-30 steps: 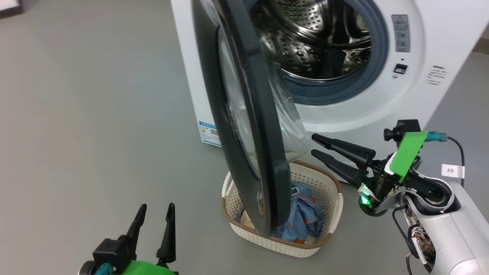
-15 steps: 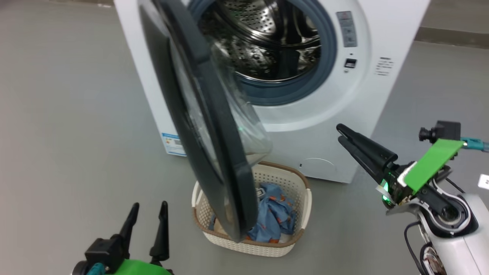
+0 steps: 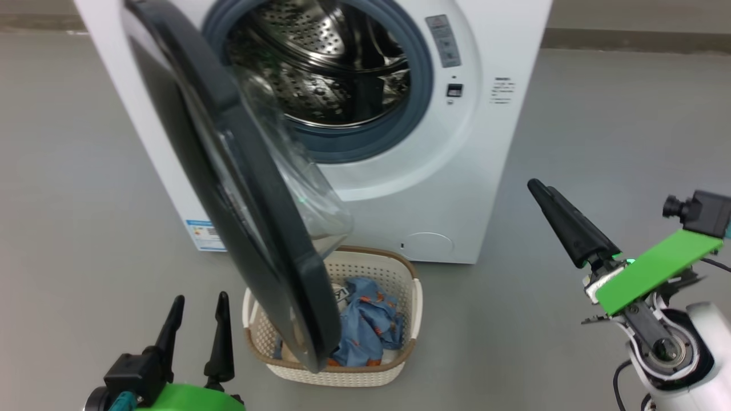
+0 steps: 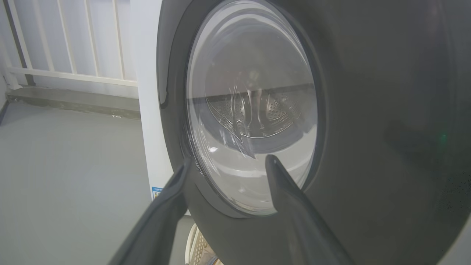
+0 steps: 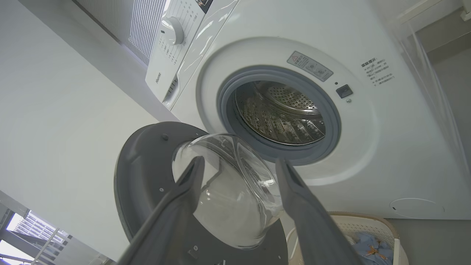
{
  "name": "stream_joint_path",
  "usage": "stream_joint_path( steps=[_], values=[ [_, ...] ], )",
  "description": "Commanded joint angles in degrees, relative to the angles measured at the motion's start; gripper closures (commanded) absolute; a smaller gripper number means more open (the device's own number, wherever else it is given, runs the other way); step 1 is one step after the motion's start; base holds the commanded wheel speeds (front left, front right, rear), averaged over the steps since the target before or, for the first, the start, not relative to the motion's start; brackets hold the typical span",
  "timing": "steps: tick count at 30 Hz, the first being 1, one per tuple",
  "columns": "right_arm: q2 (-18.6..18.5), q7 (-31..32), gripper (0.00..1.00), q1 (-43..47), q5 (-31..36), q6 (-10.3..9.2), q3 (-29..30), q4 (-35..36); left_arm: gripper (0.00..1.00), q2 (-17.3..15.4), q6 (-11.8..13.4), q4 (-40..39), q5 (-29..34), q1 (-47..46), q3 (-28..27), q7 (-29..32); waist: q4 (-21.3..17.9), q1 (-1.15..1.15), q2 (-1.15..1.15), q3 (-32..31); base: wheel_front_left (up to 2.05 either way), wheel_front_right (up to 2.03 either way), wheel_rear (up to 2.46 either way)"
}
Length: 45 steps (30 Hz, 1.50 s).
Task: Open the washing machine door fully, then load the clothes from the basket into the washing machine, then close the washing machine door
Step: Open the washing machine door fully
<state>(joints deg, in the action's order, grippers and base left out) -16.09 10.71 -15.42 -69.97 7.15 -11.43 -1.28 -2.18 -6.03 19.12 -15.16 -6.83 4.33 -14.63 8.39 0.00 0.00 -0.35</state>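
Nearest to us, the left pincer [image 3: 200,298] sits low at our left over the grey floor [image 3: 85,228], fingers spread wide and holding nothing. It is just left of the basket [image 3: 320,374] and apart from it. From the left wrist, the same pincer [image 4: 228,160] faces the outer side of the door [image 4: 368,110], with the clear window showing between its two fingers; we cannot tell whether a finger touches the rim.

At our right, the right pincer [image 3: 537,185] hangs above the floor, well clear of the washer [image 3: 485,171], pointing up and toward it. Seen edge-on from the head its fingers overlap, but the right wrist view shows this pincer [image 5: 240,160] parted wide and empty, aimed at the door's grey inner face [image 5: 143,173] and bulging glass.

Next comes the basket, on the floor just in front of the washer's lower front. The clothes [image 3: 365,325] lie bundled inside it, blue with orange prints over a bit of cream fabric.

The door [image 3: 228,200] is swung out from the washer, hinged on our left, and from the head its lower edge hides the basket's left part.

Farthest, the steel drum [image 3: 320,68] is open to view inside its grey-blue seal [image 3: 420,80], and we see no fabric in it.
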Motion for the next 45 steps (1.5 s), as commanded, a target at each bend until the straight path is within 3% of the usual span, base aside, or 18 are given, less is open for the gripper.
stream_joint_path(
  steps=[1, 11, 15, 21, 31, 45],
  values=[
    [-1.0, -1.1, 0.00, 0.0, 1.0, 0.34, -1.1, 1.7, 0.00, -0.7, -0.2, -1.8, 0.4, -1.5, -2.0, -0.4, -1.7, 0.00, 0.00, 0.4, 0.00, 0.00, 0.00],
    [-6.5, -20.7, 0.00, 1.6, 12.4, 0.34, -7.2, -4.3, 0.00, -0.7, -0.5, -2.6, 0.9, -1.5, -3.5, -0.4, -6.0, 0.00, 0.00, 1.2, 0.00, 0.00, 0.00],
    [-7.2, -24.1, 0.00, 2.3, 16.1, 0.34, -8.3, -8.2, 0.00, -0.7, -0.6, -2.8, 1.1, -1.2, -3.9, -0.4, -7.2, 0.00, 0.00, 0.8, 0.00, 0.00, 0.00],
    [-6.8, -25.6, 0.00, 2.6, 22.1, 0.34, -7.8, -11.5, 0.00, -0.7, -0.2, -3.9, 0.3, -0.2, -4.3, -0.4, -9.0, 0.00, 0.00, 0.5, 0.00, 0.00, 0.00],
    [-1.8, -25.7, 0.00, 4.8, 36.1, 0.34, -1.9, -13.9, 0.00, -0.7, -0.1, -4.9, 0.6, 0.6, -5.0, -0.4, -9.9, 0.00, 0.00, 0.1, 0.00, 0.00, 0.00],
    [1.0, -25.7, 0.00, 5.6, 40.8, 0.34, 0.8, -16.4, 0.00, -0.7, 0.1, -5.1, -0.1, 0.4, -4.9, -0.4, -9.4, 0.00, 0.00, 0.1, 0.00, 0.00, 0.00]
  ],
)
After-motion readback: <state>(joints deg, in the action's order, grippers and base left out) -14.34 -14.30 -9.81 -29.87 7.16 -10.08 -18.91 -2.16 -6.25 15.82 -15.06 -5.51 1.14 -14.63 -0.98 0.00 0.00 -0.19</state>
